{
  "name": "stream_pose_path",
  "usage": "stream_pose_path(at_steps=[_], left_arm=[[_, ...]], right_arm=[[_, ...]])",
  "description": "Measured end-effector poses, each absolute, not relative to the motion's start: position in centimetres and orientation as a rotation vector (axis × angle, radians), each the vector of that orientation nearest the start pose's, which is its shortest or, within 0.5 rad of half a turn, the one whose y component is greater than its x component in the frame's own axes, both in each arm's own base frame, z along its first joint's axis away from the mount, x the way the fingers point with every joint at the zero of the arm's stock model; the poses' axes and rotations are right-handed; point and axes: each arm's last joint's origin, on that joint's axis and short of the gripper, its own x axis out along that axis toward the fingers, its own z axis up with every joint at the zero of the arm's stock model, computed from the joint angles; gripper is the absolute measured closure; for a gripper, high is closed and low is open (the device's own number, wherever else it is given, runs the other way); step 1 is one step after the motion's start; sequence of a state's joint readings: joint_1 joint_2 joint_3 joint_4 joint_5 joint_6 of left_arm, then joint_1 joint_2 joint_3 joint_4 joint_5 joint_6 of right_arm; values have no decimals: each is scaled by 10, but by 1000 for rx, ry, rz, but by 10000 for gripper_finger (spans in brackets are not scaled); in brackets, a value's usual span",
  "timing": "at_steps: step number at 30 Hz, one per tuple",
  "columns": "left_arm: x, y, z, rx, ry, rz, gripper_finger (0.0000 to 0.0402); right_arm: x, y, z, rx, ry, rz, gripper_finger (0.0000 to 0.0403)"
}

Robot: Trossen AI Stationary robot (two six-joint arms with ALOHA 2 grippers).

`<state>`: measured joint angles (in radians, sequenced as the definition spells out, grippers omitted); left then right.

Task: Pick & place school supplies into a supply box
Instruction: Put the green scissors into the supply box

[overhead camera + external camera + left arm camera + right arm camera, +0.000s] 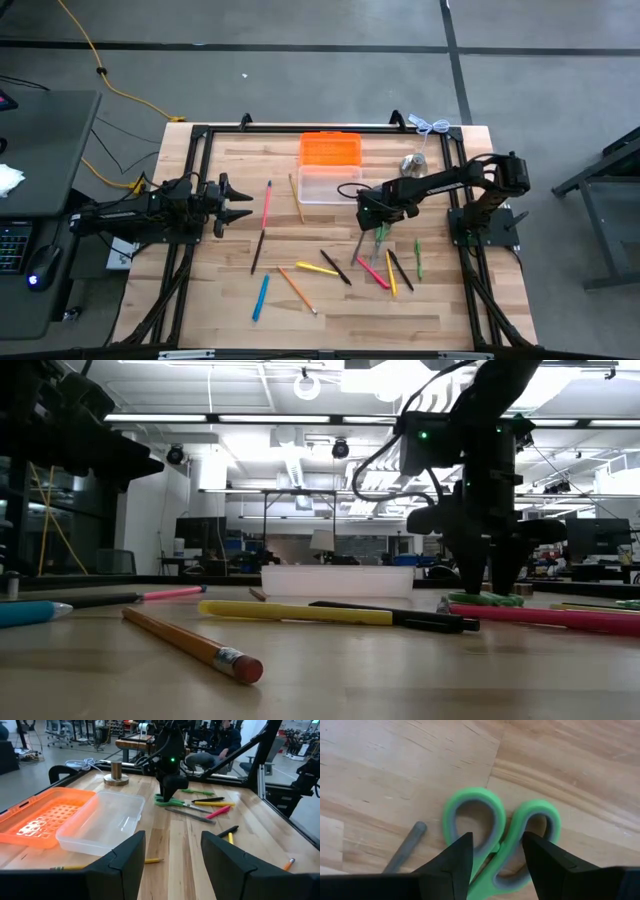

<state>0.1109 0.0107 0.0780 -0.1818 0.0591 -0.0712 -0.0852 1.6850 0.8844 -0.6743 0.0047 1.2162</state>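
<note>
The left gripper point(243, 203) waits at the table's left side, jaws apart and empty. Further right, the clear supply box point(329, 184) sits beside its orange lid point(331, 149). The right gripper point(496, 851) hangs over the green-handled scissors point(501, 840), jaws parted, straddling the handle loops without gripping them.

A grey concrete floor point(300, 25) surrounds the wooden worktop point(220, 300), with dark seams and a yellow cable point(100, 70) trailing toward its far left corner. A dark desk point(40, 150) stands off the left edge. Beyond the far edge, fluorescent ceiling lights point(180, 418) shine over ducts, workbenches and office chairs point(55, 735); a seated person point(225, 740) shows there.
</note>
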Motion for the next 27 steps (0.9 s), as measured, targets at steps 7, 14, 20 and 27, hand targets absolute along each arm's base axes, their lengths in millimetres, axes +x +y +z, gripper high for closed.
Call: stream_pose_path(at_steps=[7, 14, 20, 27], left_arm=[[92, 9, 171, -61, 114, 77, 179], [92, 9, 171, -57, 114, 77, 179], [92, 9, 172, -57, 113, 79, 179], [92, 9, 172, -57, 113, 79, 179]], right_arm=[[273, -24, 124, 1026, 1271, -991, 250], [273, -24, 122, 1025, 1252, -1036, 276], [272, -24, 121, 1016, 1253, -1046, 317], [272, -25, 121, 1034, 1236, -1069, 351]])
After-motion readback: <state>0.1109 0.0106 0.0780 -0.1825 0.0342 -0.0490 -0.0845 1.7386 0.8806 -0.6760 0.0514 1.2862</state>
